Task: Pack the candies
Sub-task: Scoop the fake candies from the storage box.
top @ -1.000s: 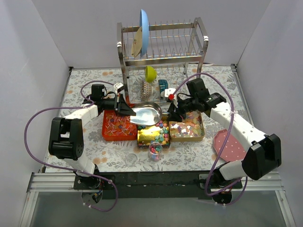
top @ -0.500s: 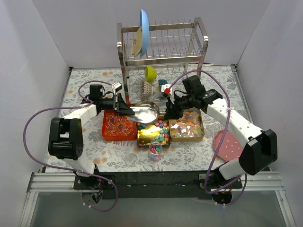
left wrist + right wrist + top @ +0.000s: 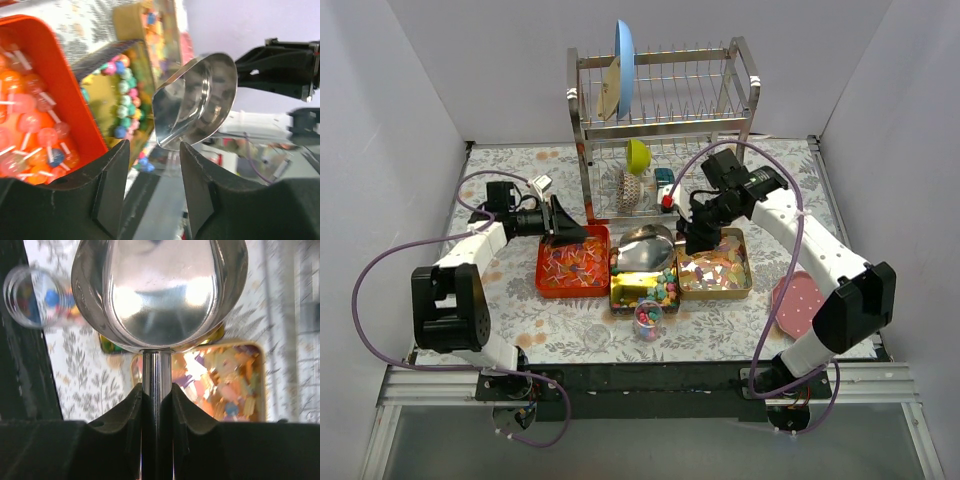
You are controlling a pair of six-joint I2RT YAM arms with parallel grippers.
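Item one, by the middle of the table's near edge: a small clear glass [image 3: 636,318] with a few candies [image 3: 649,318] in it. Just beyond, you have an open gold tin [image 3: 630,292] holding many more. A red plastic tray of lollipops [image 3: 542,275] sits just left of it, a second gold tin of wrapped sweets [image 3: 749,278] just right. Over its far end, a shiny steel scoop [image 3: 645,248]: your right gripper [image 3: 157,395] pinches the handle. Your left gripper [image 3: 154,150] stands spread, empty, over the tray's far edge. Far edge: a steel wire dish rack [image 3: 665,100].

Bright, even light; glare on scoop [image 3: 160,295]; wrist backgrounds blurred.
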